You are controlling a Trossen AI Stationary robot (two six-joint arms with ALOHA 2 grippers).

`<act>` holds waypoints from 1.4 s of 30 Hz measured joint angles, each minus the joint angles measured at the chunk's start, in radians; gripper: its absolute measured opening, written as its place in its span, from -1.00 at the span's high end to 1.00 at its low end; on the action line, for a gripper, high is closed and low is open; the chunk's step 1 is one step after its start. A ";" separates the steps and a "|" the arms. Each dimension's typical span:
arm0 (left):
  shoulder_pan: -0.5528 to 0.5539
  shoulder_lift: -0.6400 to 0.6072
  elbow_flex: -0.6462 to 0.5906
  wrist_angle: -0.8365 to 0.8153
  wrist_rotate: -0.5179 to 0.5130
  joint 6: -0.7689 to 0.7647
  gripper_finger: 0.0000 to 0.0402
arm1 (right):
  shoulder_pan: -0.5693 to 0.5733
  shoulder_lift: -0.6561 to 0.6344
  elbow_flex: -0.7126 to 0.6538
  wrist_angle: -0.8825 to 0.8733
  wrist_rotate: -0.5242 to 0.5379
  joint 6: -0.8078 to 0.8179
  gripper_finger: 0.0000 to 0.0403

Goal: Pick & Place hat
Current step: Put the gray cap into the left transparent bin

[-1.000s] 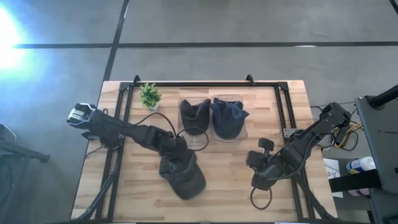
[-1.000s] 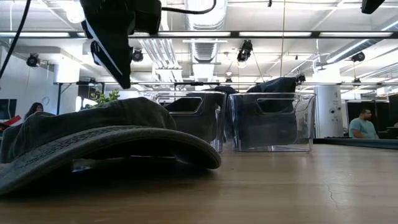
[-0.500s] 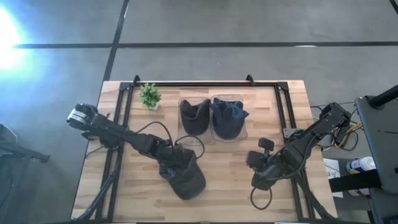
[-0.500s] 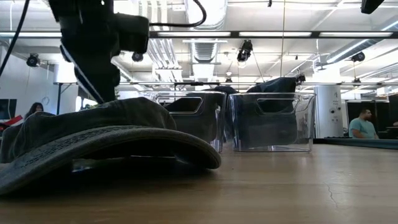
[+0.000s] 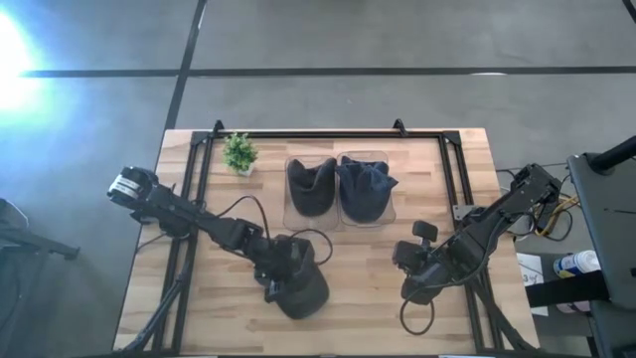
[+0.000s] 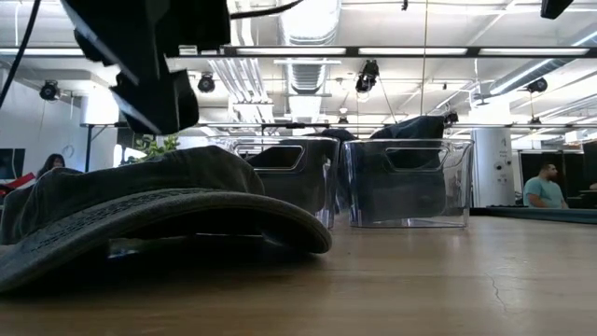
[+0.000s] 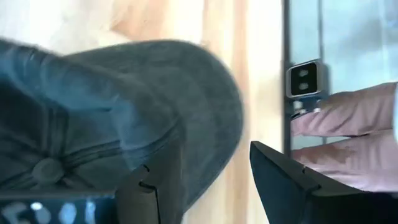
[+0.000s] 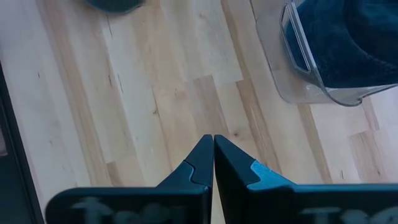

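Observation:
A dark grey cap (image 5: 306, 290) lies on the wood table near its near edge, resting on its brim and lower rim (image 6: 168, 219). My left gripper (image 5: 275, 282) hovers open just above the cap. In the left wrist view, one finger (image 7: 152, 186) stands over the crown (image 7: 74, 137) and the other (image 7: 286, 180) stands past the brim edge. In the low view the left gripper (image 6: 154, 79) hangs clear above the crown. My right gripper (image 8: 213, 142) is shut and waits over bare wood at the right (image 5: 410, 286).
Two clear bins stand side by side at mid-table toward the far edge (image 5: 311, 221) (image 5: 390, 204), each holding a dark hat. A small potted plant (image 5: 238, 152) sits at the far left. A black frame rail (image 5: 328, 134) runs along the far edge. Bare wood separates cap and right arm.
My left gripper has moved from beside the bins toward the table's near edge and now stands over the cap, still open. The cap has stayed in place. The right arm has kept still.

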 joint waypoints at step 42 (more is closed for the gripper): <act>0.036 0.150 0.023 0.029 -0.028 0.030 0.29 | 0.000 0.000 0.001 0.014 0.001 -0.018 0.96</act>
